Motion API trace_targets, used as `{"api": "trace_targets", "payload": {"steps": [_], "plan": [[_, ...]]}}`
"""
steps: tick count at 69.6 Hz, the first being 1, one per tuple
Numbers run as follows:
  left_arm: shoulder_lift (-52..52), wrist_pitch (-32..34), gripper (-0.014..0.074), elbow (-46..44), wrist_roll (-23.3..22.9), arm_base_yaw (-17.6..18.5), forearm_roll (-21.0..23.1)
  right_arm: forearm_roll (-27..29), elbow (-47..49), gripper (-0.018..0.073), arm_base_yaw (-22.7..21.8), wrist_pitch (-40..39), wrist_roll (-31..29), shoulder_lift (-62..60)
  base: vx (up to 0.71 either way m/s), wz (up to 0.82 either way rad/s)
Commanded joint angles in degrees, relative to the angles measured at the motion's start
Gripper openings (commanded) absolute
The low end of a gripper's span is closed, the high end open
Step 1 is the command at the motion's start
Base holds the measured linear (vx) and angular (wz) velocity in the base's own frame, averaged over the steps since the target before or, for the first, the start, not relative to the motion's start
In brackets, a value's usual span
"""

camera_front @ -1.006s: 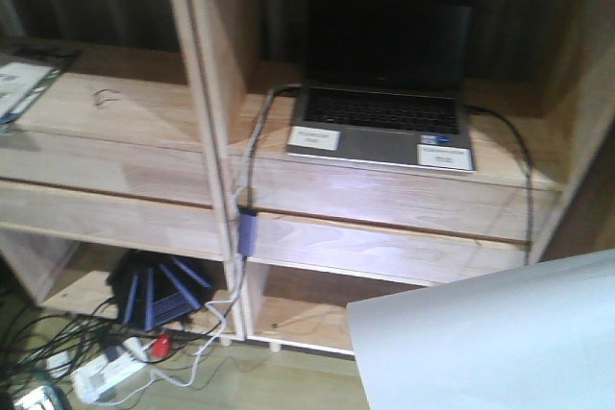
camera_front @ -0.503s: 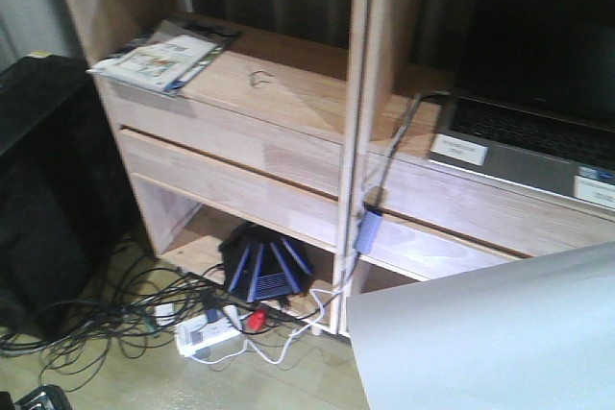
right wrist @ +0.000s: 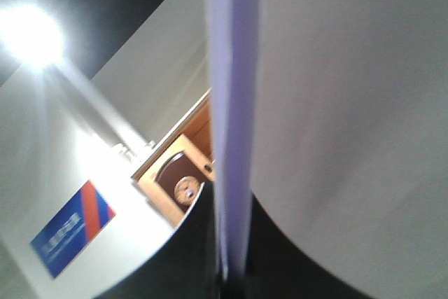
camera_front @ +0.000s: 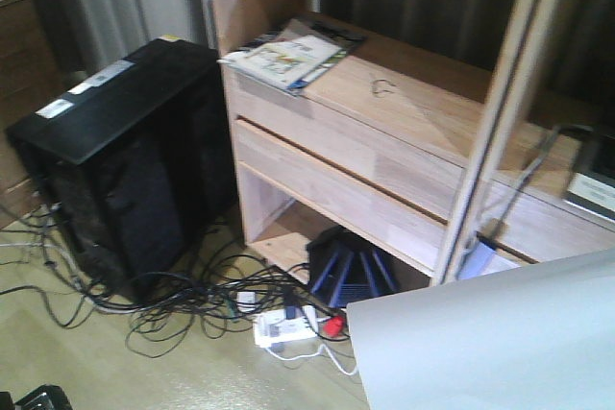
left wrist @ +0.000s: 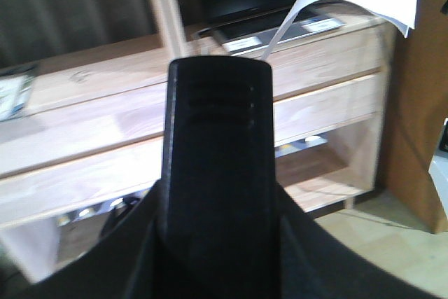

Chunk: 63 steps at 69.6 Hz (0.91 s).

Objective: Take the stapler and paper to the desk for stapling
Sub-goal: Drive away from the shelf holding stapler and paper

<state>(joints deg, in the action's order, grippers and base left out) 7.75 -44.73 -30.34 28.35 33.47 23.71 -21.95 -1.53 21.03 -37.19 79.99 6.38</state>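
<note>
- Light-wood shelf unit (camera_front: 384,141) fills the front view, with a black computer tower (camera_front: 115,170) standing just beside its left end on the floor (camera_front: 144,372).
- Loose cables (camera_front: 173,304) sprawl over the floor between tower and shelf, and a white power strip (camera_front: 283,325) lies among them.
- A black device with blue ribs (camera_front: 351,271) sits in the lowest shelf bay, and a few magazines (camera_front: 288,55) lie on the shelf board above, overhanging its front edge.
- My left fingers (left wrist: 129,264) are closed on the stapler (left wrist: 217,138); its black body stands up between them and blocks the middle of the left wrist view.
- Behind the stapler I see the shelf again, with a laptop (left wrist: 259,22) resting on its board.
- My right fingers (right wrist: 185,271) are pinched on the paper (camera_front: 490,343), held in the air in front of the shelf at the lower right of the front view.
- From the right wrist the paper shows edge-on, rising straight up from the grip.
- One white sheet bends away to the right of that edge.
</note>
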Motion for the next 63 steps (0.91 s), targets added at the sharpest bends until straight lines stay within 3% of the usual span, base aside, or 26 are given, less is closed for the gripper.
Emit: {"api": "trace_targets", "payload": {"steps": [1, 63], "plan": [[0.54, 6.49, -0.0006, -1.64, 0.07, 0.17, 1.93, 0.20, -0.26, -0.0010, 0.12, -2.97, -0.83, 0.66, 0.06, 0.48], [0.54, 6.49, -0.0006, -1.64, 0.07, 0.17, 1.93, 0.20, -0.26, -0.0010, 0.12, -2.97, -0.83, 0.66, 0.08, 0.53]]}}
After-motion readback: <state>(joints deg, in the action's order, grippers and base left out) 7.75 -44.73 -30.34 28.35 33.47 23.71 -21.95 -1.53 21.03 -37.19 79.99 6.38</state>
